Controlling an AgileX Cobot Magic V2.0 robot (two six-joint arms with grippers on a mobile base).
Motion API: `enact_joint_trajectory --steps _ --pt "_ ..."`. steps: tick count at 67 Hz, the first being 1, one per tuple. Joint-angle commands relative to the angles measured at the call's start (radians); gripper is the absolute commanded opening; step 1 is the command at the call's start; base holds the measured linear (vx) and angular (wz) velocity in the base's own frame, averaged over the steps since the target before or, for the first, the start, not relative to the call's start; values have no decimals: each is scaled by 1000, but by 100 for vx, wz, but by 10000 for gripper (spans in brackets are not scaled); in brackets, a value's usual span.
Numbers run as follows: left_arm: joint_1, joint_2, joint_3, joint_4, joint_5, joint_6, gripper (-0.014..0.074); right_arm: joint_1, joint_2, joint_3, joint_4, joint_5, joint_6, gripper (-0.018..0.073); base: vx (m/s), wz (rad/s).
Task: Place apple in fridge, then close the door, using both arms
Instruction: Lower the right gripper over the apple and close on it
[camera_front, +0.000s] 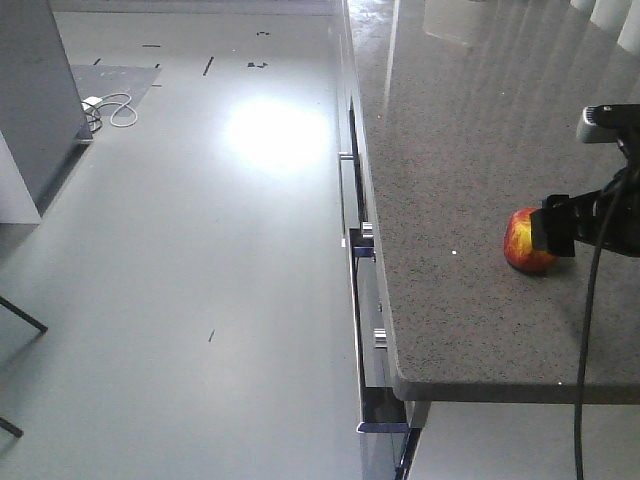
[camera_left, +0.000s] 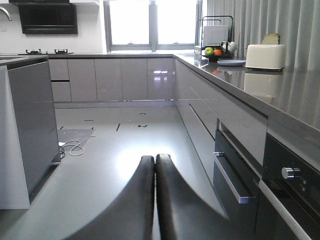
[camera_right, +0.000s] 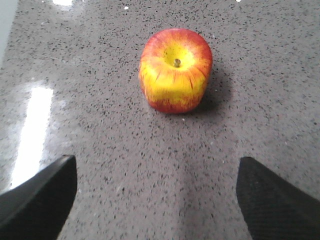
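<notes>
Black-fingered right tool (camera_right: 156, 162) up close, spread wide, holding nothing. Just ahead, not yet between the fingers (camera_right: 42, 197): small glossy red-and-yellow apple (camera_right: 175, 70) on grey speckled counter (camera_right: 85, 115). Black-padded left tool (camera_left: 155, 162) pressed shut, empty. Danger: 1 finger touching first, rolling that slick fruit away.

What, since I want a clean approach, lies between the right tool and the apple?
Nothing but bare speckled counter separates the open right tool from the apple, as the right wrist view shows.
</notes>
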Motion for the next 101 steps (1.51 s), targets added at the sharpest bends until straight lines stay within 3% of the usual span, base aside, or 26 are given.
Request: enact_joint_trajectory --steps 1,43,65,101 --pt "2 -12 -16 -3 -75 -8 -6 0 40 -83 -18 -34 -5 618 0 0" --pt "2 -12 -16 -3 -75 -8 -6 -3 384 -366 -85 17 53 608 0 0" --pt "2 -12 -16 -3 -75 -8 -6 -3 470 -407 -97 14 47 575 0 0" --pt "2 -12 -16 -3 -75 -8 -6 -3 435 -408 -109 77 43 253 0 0"
